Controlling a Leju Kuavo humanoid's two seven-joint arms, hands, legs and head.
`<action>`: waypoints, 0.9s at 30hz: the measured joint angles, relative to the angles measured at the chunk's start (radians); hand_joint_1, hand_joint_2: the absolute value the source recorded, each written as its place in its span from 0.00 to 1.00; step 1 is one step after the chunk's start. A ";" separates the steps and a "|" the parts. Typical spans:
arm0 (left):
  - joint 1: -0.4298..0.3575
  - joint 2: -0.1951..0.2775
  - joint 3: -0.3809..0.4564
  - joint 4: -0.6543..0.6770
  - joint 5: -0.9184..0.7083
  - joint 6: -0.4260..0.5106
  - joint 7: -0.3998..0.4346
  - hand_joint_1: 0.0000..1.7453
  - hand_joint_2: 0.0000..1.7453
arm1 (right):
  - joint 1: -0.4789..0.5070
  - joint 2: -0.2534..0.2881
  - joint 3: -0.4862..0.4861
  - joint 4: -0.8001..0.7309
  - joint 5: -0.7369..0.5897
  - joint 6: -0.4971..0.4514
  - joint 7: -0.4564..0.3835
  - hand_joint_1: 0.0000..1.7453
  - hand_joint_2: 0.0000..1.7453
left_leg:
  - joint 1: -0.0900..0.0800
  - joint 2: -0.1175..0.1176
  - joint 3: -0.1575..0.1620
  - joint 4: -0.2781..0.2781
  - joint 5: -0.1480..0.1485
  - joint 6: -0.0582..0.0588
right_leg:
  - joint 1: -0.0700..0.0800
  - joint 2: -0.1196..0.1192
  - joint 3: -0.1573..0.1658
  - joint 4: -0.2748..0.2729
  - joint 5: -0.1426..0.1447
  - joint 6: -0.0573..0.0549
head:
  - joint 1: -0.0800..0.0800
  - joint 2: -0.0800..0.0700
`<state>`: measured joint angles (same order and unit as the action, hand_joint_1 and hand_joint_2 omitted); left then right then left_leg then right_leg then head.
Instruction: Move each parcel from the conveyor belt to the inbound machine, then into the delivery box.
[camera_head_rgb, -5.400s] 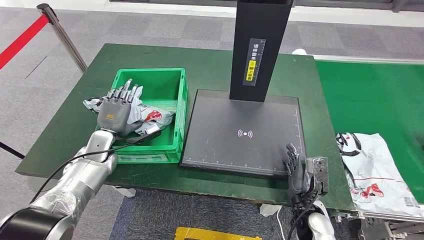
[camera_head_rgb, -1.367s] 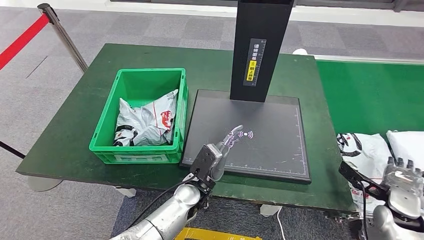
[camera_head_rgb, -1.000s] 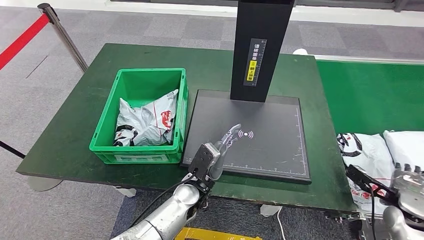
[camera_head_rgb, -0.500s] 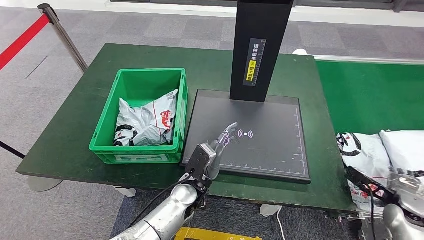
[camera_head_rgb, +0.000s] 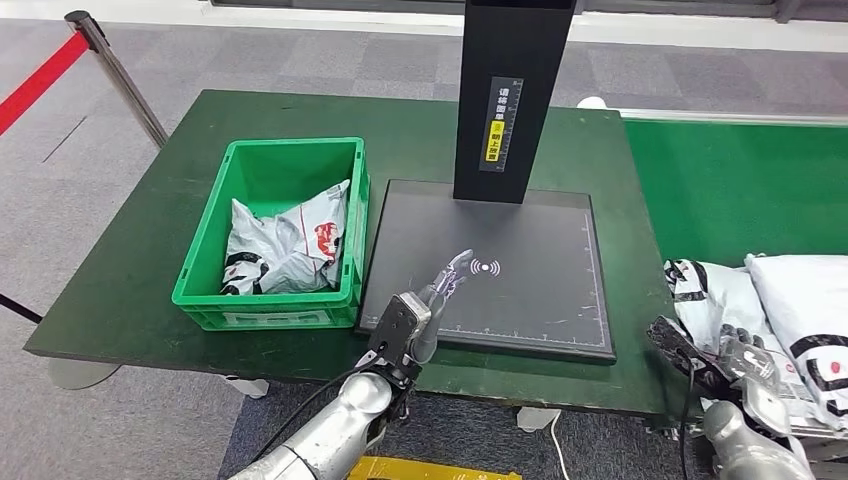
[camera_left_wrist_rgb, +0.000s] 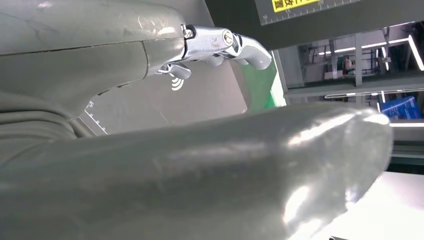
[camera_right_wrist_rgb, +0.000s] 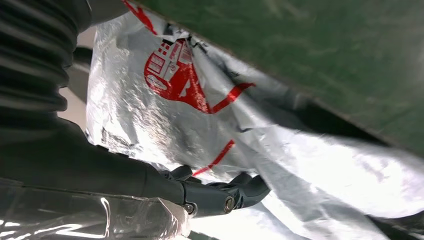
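Left hand hangs over the front edge of the inbound machine, above its black scan plate, fingers stretched forward and a little apart, holding nothing. Left wrist view confirms: thumb and a silver finger extended over the plate, nothing between them.

Right hand is low at the front edge of the conveyor belt, on the near end of a grey-white parcel with red and black print. In the right wrist view dark fingers curl against the crinkled plastic of that parcel, touching it; whether they actually grip it cannot be told.

Second parcel, white with black marks, lies on the belt just beside the first, on its outer side, partly overlapping it.

Green delivery box sits on the green tabletop to the left of the machine, touching or nearly touching its plate edge. One crumpled parcel in the box leans against the wall nearest the machine.

Black upright column with a yellow-and-white label rises from the plate's far edge. Stanchion post with red tape stands on the carpet at far left.
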<state>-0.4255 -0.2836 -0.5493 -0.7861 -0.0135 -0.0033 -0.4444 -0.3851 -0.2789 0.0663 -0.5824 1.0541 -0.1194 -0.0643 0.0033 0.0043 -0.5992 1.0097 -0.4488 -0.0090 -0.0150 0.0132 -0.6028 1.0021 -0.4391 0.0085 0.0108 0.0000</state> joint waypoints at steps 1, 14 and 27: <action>0.003 0.001 0.000 -0.004 0.000 -0.001 -0.001 0.00 0.00 | 0.001 0.008 -0.002 0.002 -0.009 -0.006 0.001 0.76 1.00 | 0.001 0.003 0.000 0.000 -0.001 -0.001 | 0.001 0.003 0.001 0.000 0.000 -0.001 | 0.000 0.000; 0.012 0.013 0.000 -0.013 0.003 -0.006 -0.010 0.00 0.75 | 0.056 0.060 -0.047 -0.041 -0.051 -0.020 -0.026 1.00 1.00 | 0.019 0.019 0.019 -0.002 -0.015 -0.015 | 0.017 0.020 0.019 0.000 -0.008 -0.018 | 0.000 0.000; 0.020 0.021 0.000 -0.004 0.014 -0.001 -0.031 0.00 1.00 | 0.104 0.081 -0.117 -0.125 -0.079 0.011 -0.076 1.00 1.00 | 0.019 0.020 0.022 -0.006 -0.015 -0.017 | 0.017 0.021 0.018 0.001 -0.010 -0.023 | 0.000 0.000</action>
<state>-0.4053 -0.2626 -0.5493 -0.7905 0.0005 -0.0042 -0.4755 -0.2814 -0.1980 -0.0503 -0.7073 0.9746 -0.1080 -0.1398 0.0224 0.0239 -0.5777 1.0040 -0.4634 -0.0257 0.0022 0.0340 -0.5849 1.0032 -0.4491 -0.0143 0.0107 0.0000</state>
